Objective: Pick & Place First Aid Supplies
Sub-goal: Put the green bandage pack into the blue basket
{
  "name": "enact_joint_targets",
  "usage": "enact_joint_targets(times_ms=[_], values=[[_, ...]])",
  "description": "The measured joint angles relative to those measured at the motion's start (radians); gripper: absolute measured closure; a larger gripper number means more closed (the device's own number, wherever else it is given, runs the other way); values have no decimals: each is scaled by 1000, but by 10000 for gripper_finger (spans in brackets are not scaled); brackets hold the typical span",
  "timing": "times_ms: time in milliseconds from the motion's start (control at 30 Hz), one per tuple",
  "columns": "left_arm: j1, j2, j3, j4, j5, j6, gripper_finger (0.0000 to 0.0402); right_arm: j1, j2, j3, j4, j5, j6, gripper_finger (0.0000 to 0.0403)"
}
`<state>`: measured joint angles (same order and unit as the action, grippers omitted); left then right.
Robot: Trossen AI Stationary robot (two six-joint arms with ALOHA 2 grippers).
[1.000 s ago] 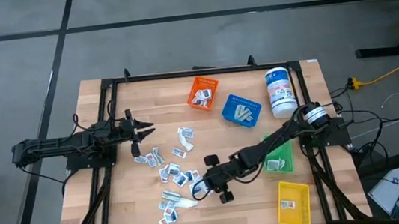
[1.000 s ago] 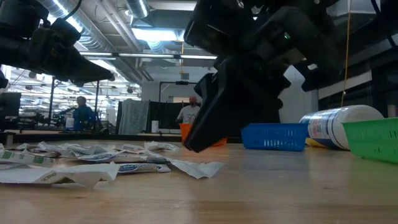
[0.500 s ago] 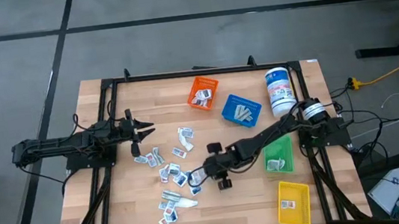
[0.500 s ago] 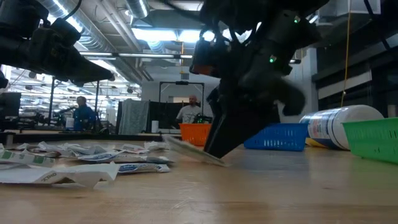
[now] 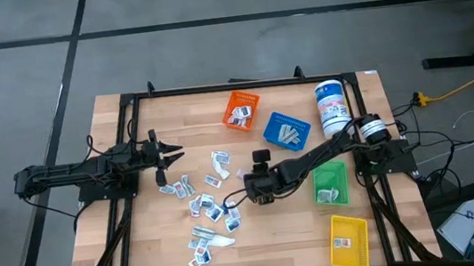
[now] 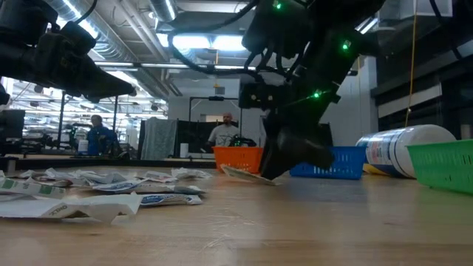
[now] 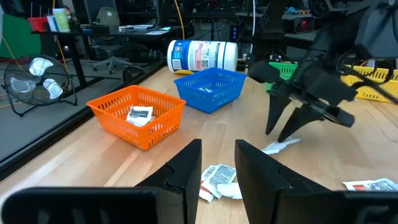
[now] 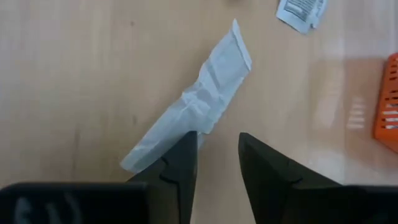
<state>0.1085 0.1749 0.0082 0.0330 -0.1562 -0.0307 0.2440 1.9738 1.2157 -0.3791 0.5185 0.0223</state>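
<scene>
Several small white packets (image 5: pixel 202 207) lie scattered on the wooden table's middle left. My right gripper (image 5: pixel 242 193) stands low over the table just right of them, fingers open and pointing down. A long crumpled white packet (image 8: pixel 208 93) lies flat on the wood with one fingertip at its long edge; it also shows in the left wrist view (image 7: pixel 281 147) and the low view (image 6: pixel 244 174). My left gripper (image 5: pixel 172 154) hangs open and empty above the table's left side. My right gripper has one fingertip (image 8: pixel 186 140) at the long edge of the white packet, near its middle (image 8: pixel 194 121); the packet lies outside the gap between the fingers. I cannot tell whether the finger touches it. The packet rests on the table.
An orange bin (image 5: pixel 240 110) and a blue bin (image 5: pixel 286 131) stand at the far middle, a white canister (image 5: pixel 333 109) at the far right, a green bin (image 5: pixel 331 185) right of my right gripper, and a yellow bin (image 5: pixel 349 241) at the near right. People show in the room behind (image 6: pixel 225 133).
My right gripper has gone toward the table's far edge and a little right, and has turned about its wrist. The long white packet has gone with it, tilted up half a second ago and now lying farther back on the table.
</scene>
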Motion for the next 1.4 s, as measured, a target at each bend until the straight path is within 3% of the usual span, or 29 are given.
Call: enact_joint_targets(times_ms=[300, 500, 833, 1000, 1200, 1400], values=[[0, 0, 0, 0, 0, 0, 311, 37, -57, 1, 48, -5, 99, 283], [0, 0, 0, 0, -1, 0, 309, 45, -39, 2, 65, -170, 152, 283], [0, 0, 0, 0, -2, 0, 309, 14, 9, 4, 70, -186, 153, 283], [0, 0, 0, 0, -2, 0, 311, -10, 9, 5, 60, -255, 157, 285], [0, 0, 0, 0, -2, 0, 309, -33, 10, 8, 31, -281, 161, 322], [0, 0, 0, 0, -2, 0, 310, -37, 10, 7, 28, -332, 154, 386]])
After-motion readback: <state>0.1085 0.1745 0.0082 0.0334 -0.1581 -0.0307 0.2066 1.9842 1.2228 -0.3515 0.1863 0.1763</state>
